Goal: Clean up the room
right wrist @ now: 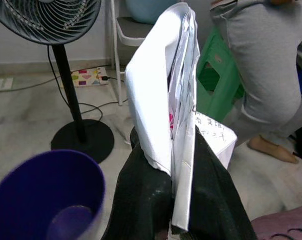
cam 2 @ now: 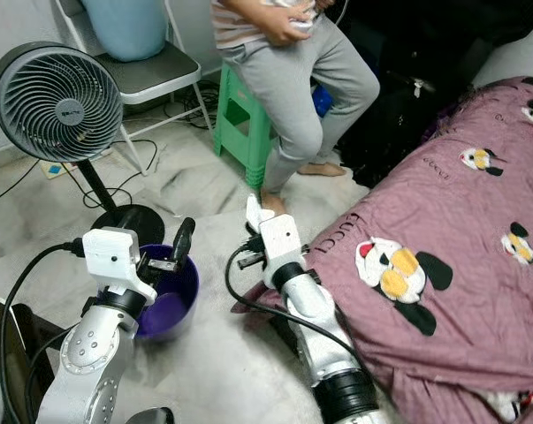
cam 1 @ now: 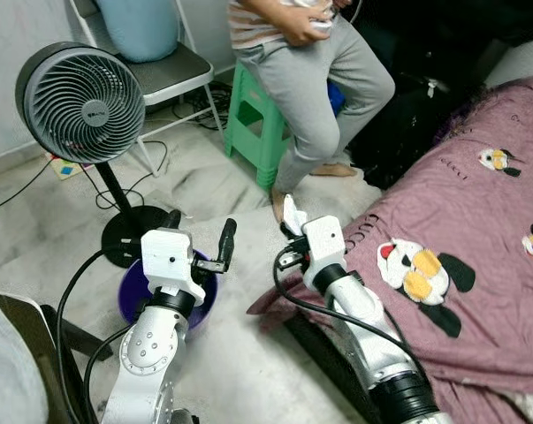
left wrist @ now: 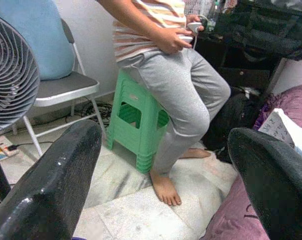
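Crumpled white wrapper (right wrist: 163,100) pinched in right gripper (right wrist: 178,200), nr round purple bin (right wrist: 45,192)

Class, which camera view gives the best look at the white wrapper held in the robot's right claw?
The right wrist view: the white wrapper stands large and close, pinched between the right claw's fingers. Both eye views show it only as a small white scrap above the claw. The left wrist view catches a white corner at the edge.

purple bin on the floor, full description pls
The purple bin is a round, glossy, plastic-looking bucket, upright and open-topped, inside looks bare in the right wrist view. It stands on the pale floor next to the fan's black base, below the open left gripper. The right gripper, shut on white folded packaging, hangs apart.
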Available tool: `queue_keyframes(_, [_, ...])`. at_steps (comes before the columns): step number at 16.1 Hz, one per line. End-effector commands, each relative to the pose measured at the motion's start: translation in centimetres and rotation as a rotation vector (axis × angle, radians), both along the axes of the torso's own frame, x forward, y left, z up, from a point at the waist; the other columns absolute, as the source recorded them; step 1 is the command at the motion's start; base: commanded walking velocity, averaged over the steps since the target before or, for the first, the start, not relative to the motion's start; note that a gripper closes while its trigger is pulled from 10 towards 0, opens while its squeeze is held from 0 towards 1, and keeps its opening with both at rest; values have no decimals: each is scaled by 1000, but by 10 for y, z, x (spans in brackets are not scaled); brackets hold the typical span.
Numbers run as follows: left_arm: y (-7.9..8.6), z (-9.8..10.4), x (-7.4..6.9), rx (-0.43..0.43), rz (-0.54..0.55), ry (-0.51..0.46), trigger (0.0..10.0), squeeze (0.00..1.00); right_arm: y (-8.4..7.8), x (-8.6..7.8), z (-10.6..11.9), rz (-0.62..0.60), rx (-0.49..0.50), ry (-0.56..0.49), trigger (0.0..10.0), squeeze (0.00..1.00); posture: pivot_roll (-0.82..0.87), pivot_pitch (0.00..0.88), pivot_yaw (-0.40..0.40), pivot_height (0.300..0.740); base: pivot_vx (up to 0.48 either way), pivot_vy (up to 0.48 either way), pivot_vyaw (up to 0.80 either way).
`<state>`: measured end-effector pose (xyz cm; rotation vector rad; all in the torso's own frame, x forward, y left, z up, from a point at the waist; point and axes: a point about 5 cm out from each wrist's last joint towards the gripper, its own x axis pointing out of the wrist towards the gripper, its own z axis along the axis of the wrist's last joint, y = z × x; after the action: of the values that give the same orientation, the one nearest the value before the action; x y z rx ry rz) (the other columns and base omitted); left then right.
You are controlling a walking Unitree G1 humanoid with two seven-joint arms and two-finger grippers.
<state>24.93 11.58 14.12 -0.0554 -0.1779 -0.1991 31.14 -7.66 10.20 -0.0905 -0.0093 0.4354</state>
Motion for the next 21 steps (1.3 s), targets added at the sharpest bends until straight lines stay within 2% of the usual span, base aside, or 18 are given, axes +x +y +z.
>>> queue_keyframes(1, [-2, 1, -2, -1, -15, -7, 10000, 0, 0, 0, -3, 2, -8, 9, 10000, 0, -12, 145, -79, 740, 326, 0, 0])
queue_keyframes(11, [-3, 0, -1, 8, -29, -10, 10000, 0, 1, 0, -2, 9, 3, 2, 10000, 0, -6, 132, -74, 740, 408, 0, 0])
queue_keyframes(17, [-1, -3, 3, 19, 31, 14, 10000, 0, 1, 1, -3, 15, -12, -4, 10000, 0, -6, 127, -74, 740, 0, 0, 0])
queue_keyframes(21, [9, -11, -2, 58, 62, 43, 10000, 0, 1, 0, -2, 24, -24, -20, 10000, 0, -7, 123, -74, 740, 0, 0, 744])
